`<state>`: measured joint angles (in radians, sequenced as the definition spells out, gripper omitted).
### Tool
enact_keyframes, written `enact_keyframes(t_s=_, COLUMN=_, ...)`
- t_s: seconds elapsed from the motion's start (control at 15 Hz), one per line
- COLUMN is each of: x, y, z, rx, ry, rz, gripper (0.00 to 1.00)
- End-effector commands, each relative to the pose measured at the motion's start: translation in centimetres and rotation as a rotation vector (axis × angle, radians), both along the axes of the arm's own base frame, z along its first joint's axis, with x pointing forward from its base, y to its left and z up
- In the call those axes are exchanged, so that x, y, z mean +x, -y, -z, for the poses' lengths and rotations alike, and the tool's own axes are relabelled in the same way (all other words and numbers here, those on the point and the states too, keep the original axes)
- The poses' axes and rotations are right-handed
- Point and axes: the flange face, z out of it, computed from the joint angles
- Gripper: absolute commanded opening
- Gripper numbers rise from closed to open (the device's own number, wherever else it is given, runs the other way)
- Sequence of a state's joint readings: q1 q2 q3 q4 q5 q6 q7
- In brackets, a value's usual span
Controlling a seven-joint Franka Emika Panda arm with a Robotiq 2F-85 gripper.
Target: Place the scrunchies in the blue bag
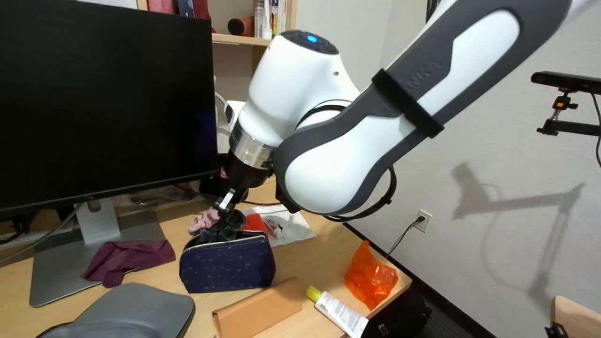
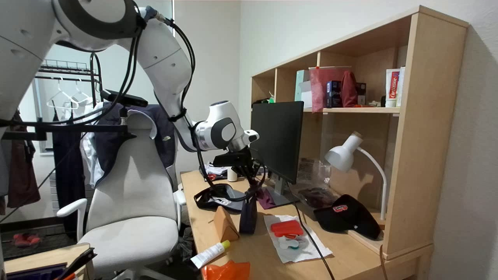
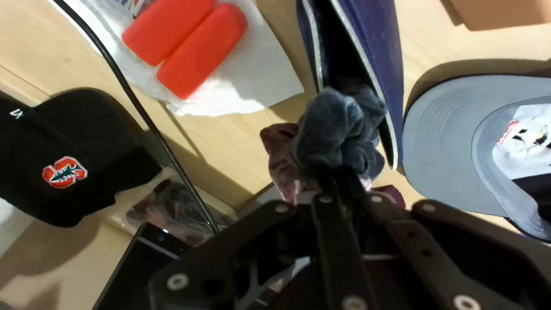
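Navy fabric forms the bag (image 1: pixel 227 265), which stands upright on the surface (image 1: pixel 317 258) with its zip undone and its mouth open. The jaws slant downward and are clamped on a dark grey scrunchie (image 3: pixel 329 125), held at the mouth and partly over the opening in the wrist view. Close against it, a pink scrunchie (image 1: pixel 205 220) shows just beside the opening; whether the jaws pinch this one too cannot be told, nor whether either one reaches inside the bag. A tan case (image 1: pixel 258 307) lies just beside the bag, near a white tube (image 1: pixel 342 313) and an orange packet (image 1: pixel 370 279). A maroon cloth (image 1: pixel 127 258) lies partly over the base of the monitor stand (image 1: pixel 56 272). In the wrist view, a red case (image 3: pixel 202 51) rests on white paper (image 3: pixel 267 73) to one side of the bag, and a grey cap (image 3: pixel 447 146) lies on the opposite side.
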<state>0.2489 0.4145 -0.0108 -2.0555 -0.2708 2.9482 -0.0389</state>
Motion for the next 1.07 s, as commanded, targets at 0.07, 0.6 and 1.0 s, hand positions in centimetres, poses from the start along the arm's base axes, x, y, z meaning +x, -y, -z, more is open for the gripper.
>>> enact_keyframes(t_s=0.07, x=-2.3, y=0.7, z=0.4, rx=-0.027, ry=-0.043, rz=0.028, gripper=0.09)
enact_keyframes(t_s=0.6, x=-3.5, y=-0.3, z=3.4, rx=-0.04, ry=-0.263, rz=-0.026, gripper=0.09)
enact_keyframes(t_s=1.0, x=-2.0, y=0.2, z=2.0, rx=-0.024, ry=-0.335, rz=-0.033, gripper=0.09)
